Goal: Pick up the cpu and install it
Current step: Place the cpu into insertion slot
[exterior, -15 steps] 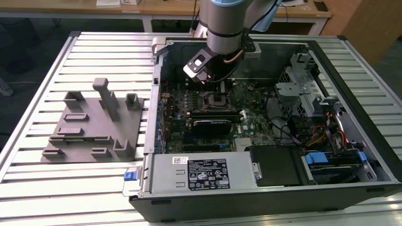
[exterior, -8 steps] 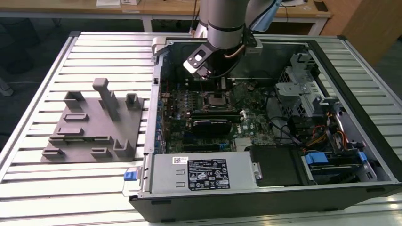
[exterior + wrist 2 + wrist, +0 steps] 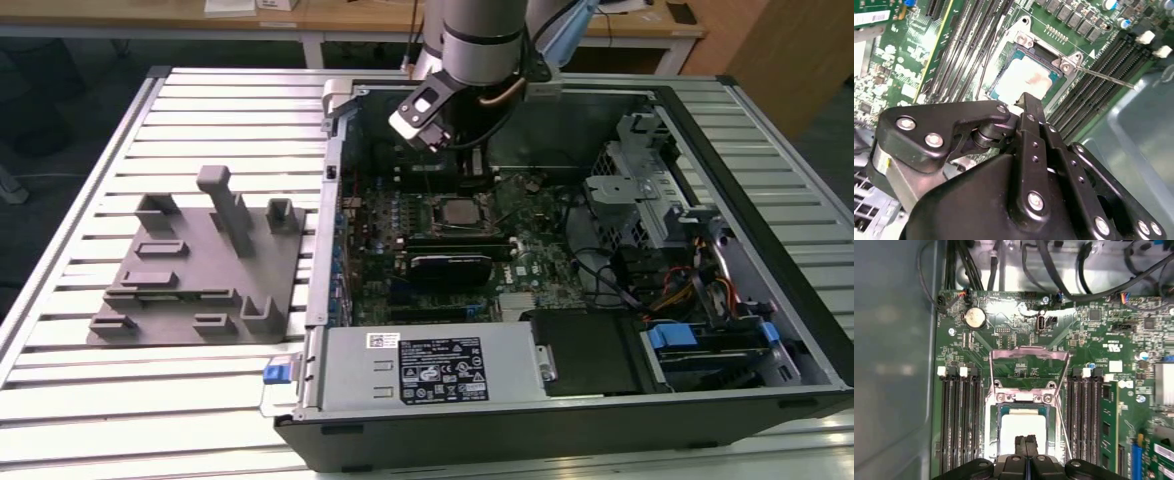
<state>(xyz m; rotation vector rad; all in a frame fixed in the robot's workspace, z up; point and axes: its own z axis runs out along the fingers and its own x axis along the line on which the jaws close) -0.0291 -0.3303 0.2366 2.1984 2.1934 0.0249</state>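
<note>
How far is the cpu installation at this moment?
Done: the cpu lies in the socket. In hand: nothing; the shut gripper hangs just above it. Left: the plate stands open and the lever looks unlatched.

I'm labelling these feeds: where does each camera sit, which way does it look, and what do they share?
Exterior view: off the arm, high, looking down into the open case; the arm shows.
First wrist view: on the wrist, facing the board squarely; shut fingers show.
Second wrist view: on the wrist, slanted past the fingers.
Shared: all see the cpu in its socket.
</note>
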